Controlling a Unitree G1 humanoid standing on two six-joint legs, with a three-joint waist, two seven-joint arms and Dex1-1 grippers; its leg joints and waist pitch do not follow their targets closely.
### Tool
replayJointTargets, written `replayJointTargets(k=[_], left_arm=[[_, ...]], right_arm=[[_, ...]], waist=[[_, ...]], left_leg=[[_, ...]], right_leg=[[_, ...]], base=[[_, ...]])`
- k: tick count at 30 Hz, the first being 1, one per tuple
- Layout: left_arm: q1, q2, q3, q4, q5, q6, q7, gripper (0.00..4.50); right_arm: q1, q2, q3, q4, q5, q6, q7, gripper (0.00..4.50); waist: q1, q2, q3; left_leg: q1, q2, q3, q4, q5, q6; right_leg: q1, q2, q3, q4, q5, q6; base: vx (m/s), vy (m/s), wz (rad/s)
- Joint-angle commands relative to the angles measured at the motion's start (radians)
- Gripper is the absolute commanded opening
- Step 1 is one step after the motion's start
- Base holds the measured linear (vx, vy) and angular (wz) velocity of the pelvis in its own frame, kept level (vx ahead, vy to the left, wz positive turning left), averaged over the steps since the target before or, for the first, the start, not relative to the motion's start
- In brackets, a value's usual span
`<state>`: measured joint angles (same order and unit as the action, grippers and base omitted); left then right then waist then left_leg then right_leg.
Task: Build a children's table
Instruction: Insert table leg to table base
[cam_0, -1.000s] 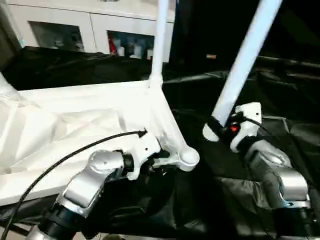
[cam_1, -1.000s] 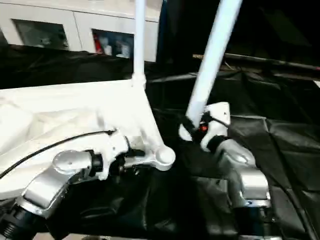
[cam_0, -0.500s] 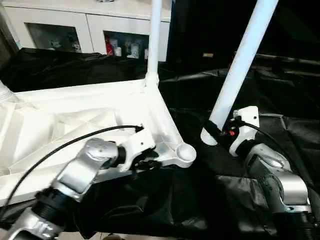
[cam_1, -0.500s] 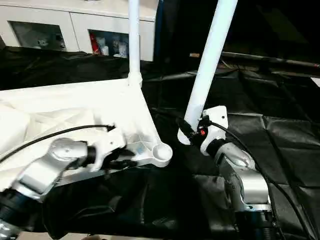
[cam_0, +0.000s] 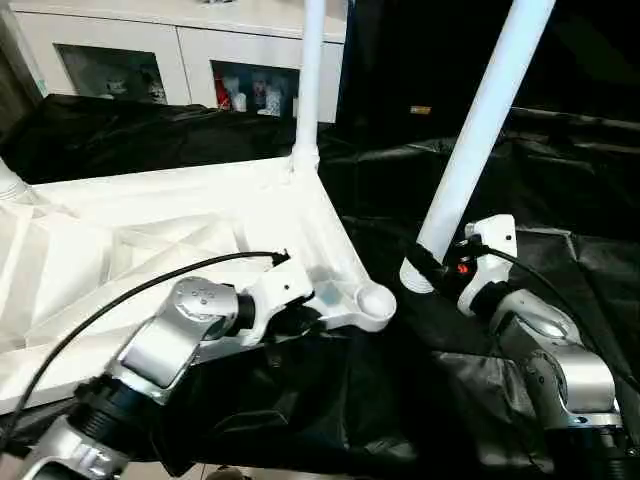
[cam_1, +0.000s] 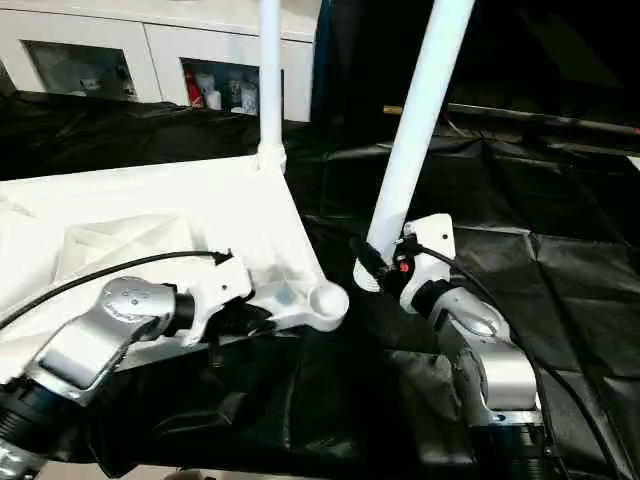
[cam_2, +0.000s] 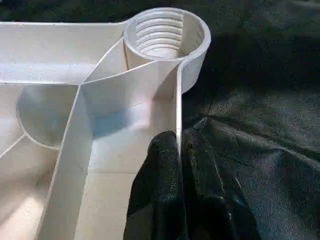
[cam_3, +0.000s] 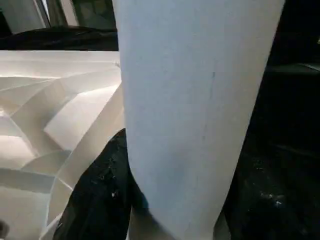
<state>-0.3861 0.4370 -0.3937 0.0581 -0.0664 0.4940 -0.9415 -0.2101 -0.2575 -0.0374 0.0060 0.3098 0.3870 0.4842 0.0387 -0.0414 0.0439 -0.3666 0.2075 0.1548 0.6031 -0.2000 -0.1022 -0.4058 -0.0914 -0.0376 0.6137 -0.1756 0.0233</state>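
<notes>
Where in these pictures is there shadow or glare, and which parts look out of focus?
Left wrist view: a shadow lies inside the table top below the corner socket; the black fingers look soft. Right wrist view: the leg is close and blurred. Left eye view: highlights on the silver left forearm.
</notes>
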Motion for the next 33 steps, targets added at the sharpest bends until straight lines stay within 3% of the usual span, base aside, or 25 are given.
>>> replayJointTargets(k=[1, 4, 8, 11, 18, 23, 24, 25, 26, 28, 29, 33], left_arm=[[-0.001, -0.023, 0.032, 0.015, -0.020, -0.013, 0.031, 0.04], [-0.008, -0.078, 0.074, 0.070, -0.035, -0.062, 0.085, 0.04], [-0.047, -0.159, 0.132, 0.196, -0.039, -0.159, 0.188, 0.04], [-0.066, -0.171, 0.133, 0.244, -0.030, -0.186, 0.201, 0.04], [-0.153, -0.115, 0.068, 0.370, 0.029, -0.245, 0.058, 0.04], [-0.218, -0.052, 0.001, 0.459, 0.115, -0.310, 0.004, 0.04], [-0.218, -0.052, 0.001, 0.459, 0.115, -0.310, 0.004, 0.04], [-0.234, -0.059, 0.016, 0.457, 0.094, -0.282, 0.000, 0.34], [-0.261, -0.082, 0.057, 0.426, 0.026, -0.189, -0.022, 0.34], [-0.281, -0.092, 0.074, 0.388, -0.016, -0.109, -0.052, 0.34], [-0.289, -0.093, 0.071, 0.376, -0.014, -0.088, -0.053, 0.60], [-0.325, -0.118, 0.075, 0.388, 0.022, -0.052, 0.001, 0.85]], right_arm=[[-0.002, -0.006, -0.006, -0.030, 0.002, -0.009, 0.004, 1.93], [0.000, -0.006, -0.003, -0.030, 0.003, -0.011, 0.005, 1.93], [0.003, -0.002, 0.005, -0.023, 0.002, -0.015, 0.010, 1.93], [0.003, 0.000, 0.009, -0.023, 0.002, -0.013, 0.014, 1.93], [-0.024, 0.001, 0.021, -0.011, 0.005, -0.003, 0.027, 1.93], [-0.067, -0.005, 0.026, 0.016, 0.008, -0.011, 0.052, 1.93], [-0.067, -0.005, 0.026, 0.016, 0.008, -0.011, 0.052, 1.93], [-0.076, -0.006, 0.024, 0.023, 0.009, -0.012, 0.055, 1.93], [-0.090, -0.009, 0.020, 0.036, 0.011, -0.014, 0.061, 1.93], [-0.100, -0.012, 0.019, 0.049, 0.011, -0.019, 0.066, 1.93], [-0.105, -0.013, 0.019, 0.055, 0.009, -0.021, 0.069, 1.93], [-0.118, -0.016, 0.017, 0.072, 0.004, -0.030, 0.077, 1.93]], waist=[[0.003, 0.000, -0.055], [0.003, 0.000, -0.054], [0.004, -0.014, -0.055], [0.006, -0.012, -0.057], [0.008, -0.011, -0.060], [0.008, -0.014, -0.060], [0.009, -0.012, -0.059], [0.010, -0.012, -0.058], [0.010, -0.021, -0.059], [0.020, -0.016, -0.059], [0.025, -0.016, -0.058], [0.028, -0.020, -0.058]], left_leg=[[0.002, 0.006, 0.014, -0.085, -0.206, -0.005], [0.000, 0.004, 0.016, -0.084, -0.203, 0.000], [-0.003, 0.004, 0.016, -0.083, -0.205, 0.008], [-0.005, 0.005, 0.015, -0.083, -0.178, 0.013], [0.002, 0.005, 0.017, -0.079, -0.102, 0.032], [0.005, 0.007, 0.018, -0.079, -0.119, 0.029], [0.006, 0.009, 0.018, -0.080, -0.123, 0.025], [0.006, 0.009, 0.019, -0.080, -0.119, 0.022], [0.007, 0.010, 0.021, -0.079, -0.114, 0.022], [0.010, 0.009, 0.024, -0.077, -0.100, 0.022], [0.010, 0.009, 0.024, -0.077, -0.104, 0.024], [0.007, 0.008, 0.025, -0.076, -0.100, 0.030]], right_leg=[[0.042, -0.024, 0.025, -0.072, -0.247, -0.168], [0.042, -0.024, 0.024, -0.076, -0.263, -0.163], [0.043, -0.026, 0.024, -0.081, -0.295, -0.143], [0.044, -0.027, 0.024, -0.077, -0.253, -0.148], [0.046, -0.025, 0.024, -0.062, -0.120, -0.185], [0.047, -0.029, 0.026, -0.059, -0.129, -0.193], [0.047, -0.031, 0.026, -0.059, -0.129, -0.200], [0.047, -0.031, 0.026, -0.058, -0.121, -0.206], [0.048, -0.031, 0.026, -0.055, -0.113, -0.212], [0.044, -0.032, 0.026, -0.052, -0.092, -0.243], [0.046, -0.032, 0.025, -0.053, -0.093, -0.244], [0.050, -0.032, 0.026, -0.053, -0.084, -0.236]], base=[[0.000, 0.000, 0.00], [0.000, 0.000, 0.00], [0.000, 0.000, 0.00], [0.000, 0.000, 0.00], [0.000, 0.000, 0.00], [0.000, 0.000, 0.00], [0.000, 0.000, 0.00], [0.000, 0.000, 0.00], [0.000, 0.000, 0.00], [0.000, 0.000, 0.00], [0.000, 0.000, 0.00], [0.000, 0.000, 0.00]])
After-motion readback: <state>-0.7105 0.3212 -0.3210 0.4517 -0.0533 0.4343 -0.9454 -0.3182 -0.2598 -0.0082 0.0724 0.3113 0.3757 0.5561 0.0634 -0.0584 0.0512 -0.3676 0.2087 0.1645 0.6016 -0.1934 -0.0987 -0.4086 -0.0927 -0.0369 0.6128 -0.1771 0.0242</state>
